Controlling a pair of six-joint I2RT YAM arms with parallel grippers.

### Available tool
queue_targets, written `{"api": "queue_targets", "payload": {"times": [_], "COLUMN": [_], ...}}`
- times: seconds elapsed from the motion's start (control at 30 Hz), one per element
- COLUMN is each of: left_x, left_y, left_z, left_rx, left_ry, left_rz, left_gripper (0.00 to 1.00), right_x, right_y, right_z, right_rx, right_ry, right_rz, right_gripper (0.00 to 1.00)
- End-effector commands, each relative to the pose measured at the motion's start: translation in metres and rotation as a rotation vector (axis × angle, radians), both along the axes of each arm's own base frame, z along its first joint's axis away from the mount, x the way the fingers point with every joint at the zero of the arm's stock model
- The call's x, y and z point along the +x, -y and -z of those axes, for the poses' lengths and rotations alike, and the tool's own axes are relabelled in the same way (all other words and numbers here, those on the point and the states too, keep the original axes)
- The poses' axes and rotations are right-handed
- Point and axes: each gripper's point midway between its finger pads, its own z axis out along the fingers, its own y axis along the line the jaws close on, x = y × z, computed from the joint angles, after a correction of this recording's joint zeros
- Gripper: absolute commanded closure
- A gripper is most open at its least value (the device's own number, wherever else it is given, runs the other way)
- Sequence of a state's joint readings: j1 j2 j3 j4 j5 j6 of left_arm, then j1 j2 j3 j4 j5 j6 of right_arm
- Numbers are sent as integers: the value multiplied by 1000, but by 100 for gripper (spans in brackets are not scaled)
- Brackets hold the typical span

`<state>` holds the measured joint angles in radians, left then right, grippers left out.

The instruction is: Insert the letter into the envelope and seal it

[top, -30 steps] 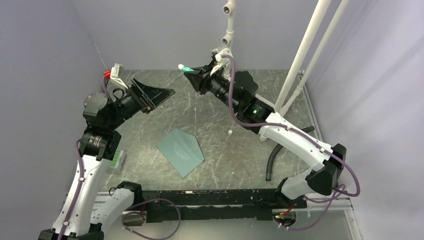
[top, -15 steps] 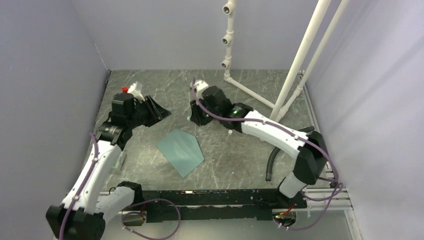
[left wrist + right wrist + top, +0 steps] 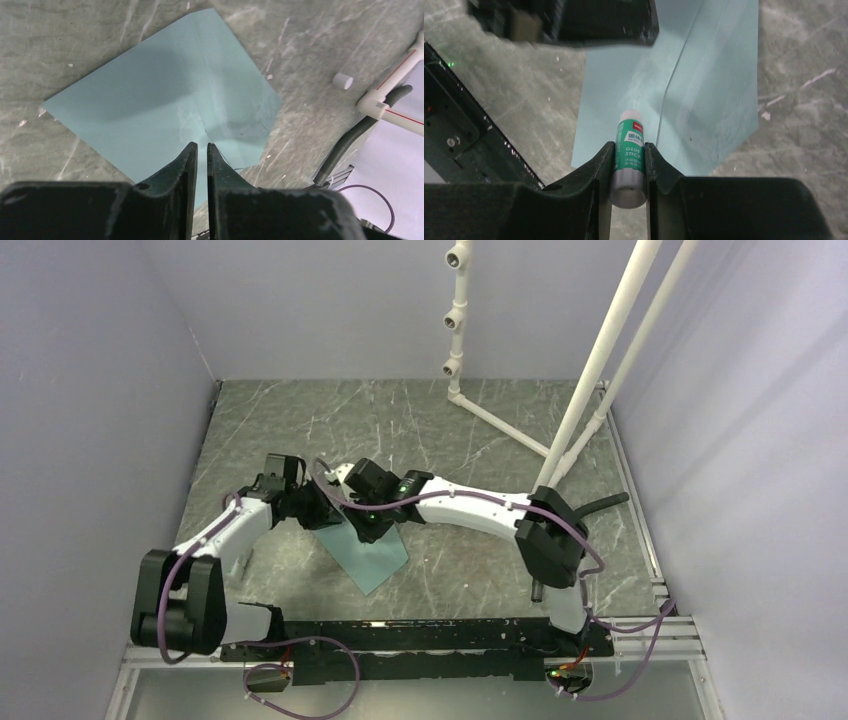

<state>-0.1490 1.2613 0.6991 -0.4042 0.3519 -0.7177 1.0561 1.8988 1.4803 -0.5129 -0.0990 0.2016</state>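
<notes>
Right wrist: right gripper (image 3: 629,146) clamped on glue stick (image 3: 629,136), tip toward 12 o'clock over envelope (image 3: 709,75) flat on table (image 3: 804,60), crease running 1 to 7 o'clock; left gripper (image 3: 201,146) nearly closed, empty, at 11 o'clock; letter unseen

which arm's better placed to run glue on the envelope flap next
Right. The right gripper is shut on the green-and-white glue stick, tip pointing over the flat teal paper envelope. The left gripper hangs over the envelope too, but its nearly closed jaws hold nothing.
</notes>
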Motion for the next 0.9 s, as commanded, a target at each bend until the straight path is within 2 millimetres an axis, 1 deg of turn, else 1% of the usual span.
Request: {"api": "queue_targets", "payload": {"times": [0.0,0.03,0.13,0.27,0.47,0.57,0.77,0.87], "left_x": [9,7,3,-3,-13,-19,-29,-31], "left_y": [5,5,1,-6,-7,-9,-18,-19], "left_z": [14,21,37,50,69,76,82,82], "left_rx": [-28,-26,-32,-29,-73,-84,-42,-42], "left_ry": [-6,-26,-68,-103,-179,-216,-246,-247], "left_rz": [35,31,7,-37,-83,-105,-126,-127], "left_gripper": [83,84,90,97,98,97,97,97], "right_x": [11,13,17,17,15,15,9,12], "right_y": [-15,-16,-15,-13,-15,-18,-15,-15], "right_z": [-12,-12,0,9,17,19,35,39], "right_rx": [-25,-42,-119,-156,-169,-166,-213,-223], "right_ry": [19,19,-4,-32,-57,-41,-60,-55], "right_rz": [-22,-19,-2,26,39,35,41,56], "right_gripper": [100,100,100,100,100,100,100,100]}}
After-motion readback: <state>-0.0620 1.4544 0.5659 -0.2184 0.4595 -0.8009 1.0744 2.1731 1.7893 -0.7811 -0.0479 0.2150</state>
